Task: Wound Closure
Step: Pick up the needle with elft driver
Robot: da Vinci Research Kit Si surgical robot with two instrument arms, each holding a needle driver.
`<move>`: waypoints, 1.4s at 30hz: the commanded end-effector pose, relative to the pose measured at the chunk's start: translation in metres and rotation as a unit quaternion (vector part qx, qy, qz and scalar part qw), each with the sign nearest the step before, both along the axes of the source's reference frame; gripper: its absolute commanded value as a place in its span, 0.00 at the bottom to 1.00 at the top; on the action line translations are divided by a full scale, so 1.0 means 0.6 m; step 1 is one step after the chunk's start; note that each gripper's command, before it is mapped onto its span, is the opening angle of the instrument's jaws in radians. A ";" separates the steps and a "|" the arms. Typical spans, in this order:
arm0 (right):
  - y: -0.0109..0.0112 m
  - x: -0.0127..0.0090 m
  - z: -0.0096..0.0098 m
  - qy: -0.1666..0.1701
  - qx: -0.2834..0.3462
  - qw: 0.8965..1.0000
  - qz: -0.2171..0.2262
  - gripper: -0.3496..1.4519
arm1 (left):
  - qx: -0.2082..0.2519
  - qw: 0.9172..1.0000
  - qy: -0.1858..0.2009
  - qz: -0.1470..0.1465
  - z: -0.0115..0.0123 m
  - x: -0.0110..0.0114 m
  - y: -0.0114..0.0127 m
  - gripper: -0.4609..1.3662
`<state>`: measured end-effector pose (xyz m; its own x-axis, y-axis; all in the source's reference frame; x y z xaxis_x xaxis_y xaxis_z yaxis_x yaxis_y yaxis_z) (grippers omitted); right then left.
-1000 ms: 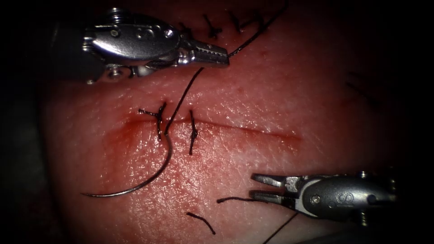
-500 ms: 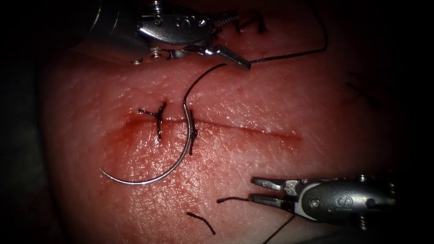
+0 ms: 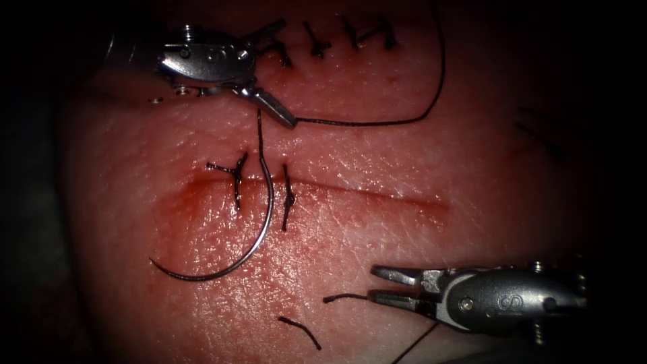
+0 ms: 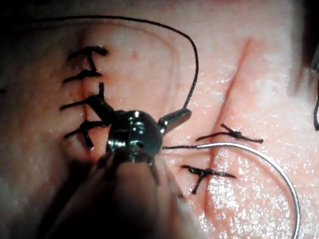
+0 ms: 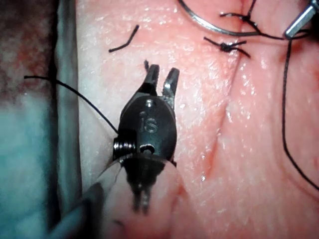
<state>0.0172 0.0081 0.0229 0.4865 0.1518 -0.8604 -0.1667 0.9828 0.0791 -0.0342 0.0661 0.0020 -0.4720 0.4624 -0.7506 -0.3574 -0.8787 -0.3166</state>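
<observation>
Two tools [image 3: 273,108] [image 3: 384,284]: left fingers spread at the thread [image 3: 377,123], right fingers spread, empty; keep tension gentle while the needle [image 3: 259,229] lies loose across the cut [image 3: 377,194].

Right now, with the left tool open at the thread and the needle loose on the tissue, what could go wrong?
1. The left tool is open at the thread close to the needle, which lies free across the cut; a tug could drag its point over the tissue.
2. The slack thread loops near the finished stitches and might snag.
3. The right tool sits open, holding nothing, beside cut ends of thread it could grab by mistake.
</observation>
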 end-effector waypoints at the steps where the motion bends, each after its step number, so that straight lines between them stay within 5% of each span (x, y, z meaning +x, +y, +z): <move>1: -0.0001 0.0003 0.0002 -0.001 -0.002 1.000 0.004 0.09 | -0.007 1.000 0.009 -0.002 0.0011 0.0004 -0.0001 0.99; 16: -0.0009 0.0008 -0.0003 -0.003 0.001 1.000 -0.003 0.09 | -0.086 0.994 0.029 0.054 0.0095 0.0075 -0.0061 0.99; 19: -0.0009 0.0011 -0.0003 -0.004 0.001 1.000 -0.003 0.09 | -0.077 0.996 0.032 0.041 0.0093 0.0099 -0.0066 0.98; 29: -0.0004 0.0022 -0.0001 -0.008 0.003 1.000 0.000 0.11 | -0.043 0.998 -0.021 -0.049 0.0004 0.0136 -0.0047 0.88; 35: 0.0003 0.0019 -0.0002 -0.009 0.006 1.000 -0.001 0.12 | -0.026 0.998 -0.035 -0.041 -0.0057 0.0140 -0.0074 0.84; 42: 0.0027 0.0008 -0.0005 -0.014 0.002 1.000 0.020 0.12 | 0.042 0.998 -0.021 -0.041 -0.0117 0.0140 -0.0156 0.74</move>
<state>0.0176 0.0099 0.0226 0.5039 0.1763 -0.8455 -0.2075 0.9750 0.0797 -0.0257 0.0562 -0.0052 -0.4027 0.5623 -0.7222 -0.4091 -0.8164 -0.4075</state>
